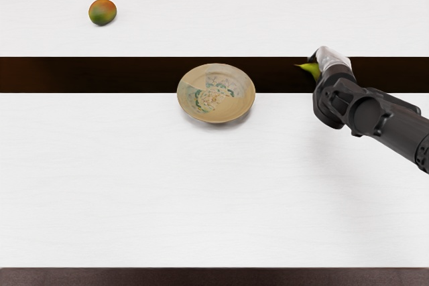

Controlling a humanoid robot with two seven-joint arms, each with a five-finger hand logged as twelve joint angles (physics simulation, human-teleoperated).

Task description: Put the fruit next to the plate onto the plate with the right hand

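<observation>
Green fruit (309, 68): right of centre, right of plate (216, 92) | right hand (330, 59): over the fruit, touching it; grasp cannot be told | orange-green fruit (102, 12): upper left

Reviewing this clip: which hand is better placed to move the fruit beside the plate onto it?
Right. The right hand is at the yellow-green fruit just right of the plate, and the left arm is out of view. Whether the hand grips the fruit is hidden.

One plate (216, 92), one orange-green fruit (102, 12), one green fruit (310, 69) (half hidden), one right arm (375, 115).
</observation>
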